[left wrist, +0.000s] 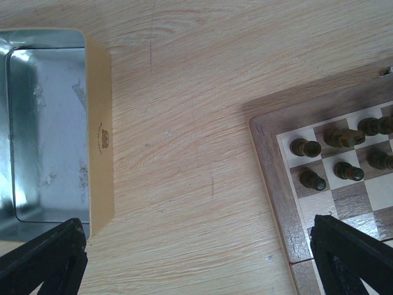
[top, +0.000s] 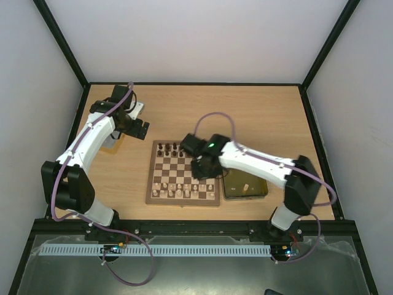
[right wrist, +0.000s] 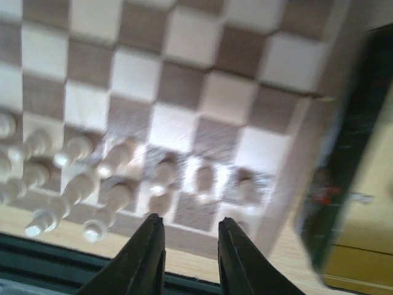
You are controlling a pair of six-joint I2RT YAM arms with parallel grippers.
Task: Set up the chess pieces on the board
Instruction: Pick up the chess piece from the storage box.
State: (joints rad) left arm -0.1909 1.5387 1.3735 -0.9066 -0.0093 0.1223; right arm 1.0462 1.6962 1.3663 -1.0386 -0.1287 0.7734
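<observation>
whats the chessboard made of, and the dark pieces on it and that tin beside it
The chessboard looks like wood with a matte finish: grain runs through its border and squares. The dark pieces seem to be turned wood, stained brown with a slight sheen. The tin looks like thin metal: silvery, scuffed and reflective inside, with a gold-coloured outer wall.

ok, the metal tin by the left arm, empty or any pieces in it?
Empty where visible: the tin shows only bare metal floor in the left wrist view. Its left side is out of frame.
</observation>
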